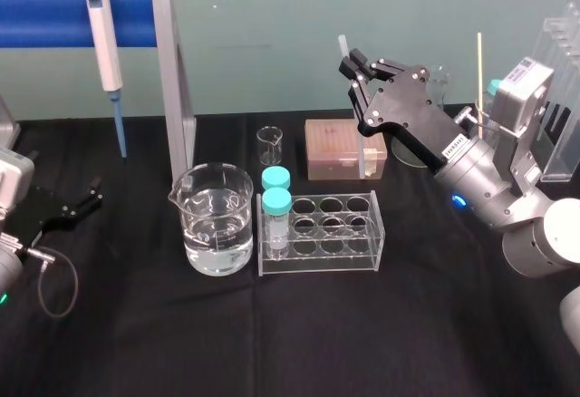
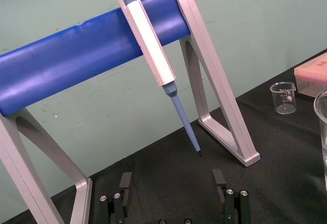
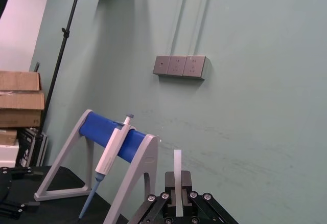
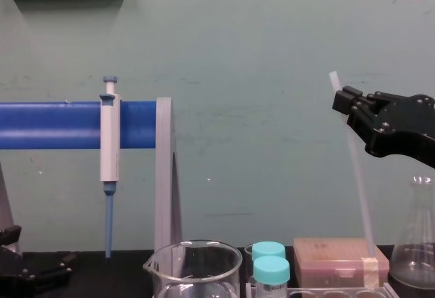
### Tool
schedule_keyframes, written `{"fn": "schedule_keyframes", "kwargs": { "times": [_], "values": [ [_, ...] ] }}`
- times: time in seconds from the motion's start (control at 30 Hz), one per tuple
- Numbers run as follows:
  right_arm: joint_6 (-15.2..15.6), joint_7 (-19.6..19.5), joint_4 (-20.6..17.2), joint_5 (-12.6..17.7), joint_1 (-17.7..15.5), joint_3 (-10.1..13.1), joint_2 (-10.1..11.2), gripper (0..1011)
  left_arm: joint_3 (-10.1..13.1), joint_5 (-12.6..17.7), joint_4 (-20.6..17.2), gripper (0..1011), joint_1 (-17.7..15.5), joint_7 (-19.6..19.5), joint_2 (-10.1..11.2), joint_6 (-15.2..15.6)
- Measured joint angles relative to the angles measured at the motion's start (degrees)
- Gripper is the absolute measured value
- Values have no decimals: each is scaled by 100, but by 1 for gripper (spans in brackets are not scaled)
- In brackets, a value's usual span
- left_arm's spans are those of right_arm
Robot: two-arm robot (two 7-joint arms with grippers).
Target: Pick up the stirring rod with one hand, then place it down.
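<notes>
My right gripper (image 1: 356,63) is raised over the back right of the table and is shut on the stirring rod (image 4: 356,169), a thin whitish translucent rod. In the chest view the right gripper (image 4: 342,101) grips it near its upper end, and the rod slants down toward the pink box (image 4: 340,260). The rod's top (image 1: 343,45) pokes out above the fingers. The right wrist view shows the rod (image 3: 177,175) pinched between the two black fingers. My left gripper (image 1: 86,199) rests low at the table's left edge, and its fingers (image 2: 125,183) stand apart with nothing between them.
A large beaker of water (image 1: 214,220) and a clear tube rack (image 1: 322,232) with two teal-capped tubes stand mid-table. A small beaker (image 1: 269,144) is behind them. A pipette (image 1: 104,48) hangs on the blue-bar stand (image 1: 172,80). A glass flask (image 4: 414,243) stands at the right.
</notes>
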Motion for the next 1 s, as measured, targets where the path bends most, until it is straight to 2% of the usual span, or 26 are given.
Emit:
{"fn": "schedule_keyframes", "kwargs": {
  "times": [1.0],
  "values": [
    [6,8,8,9,10,-8,7,68,0,0,0,1000,0,0,0,0]
  ]
}}
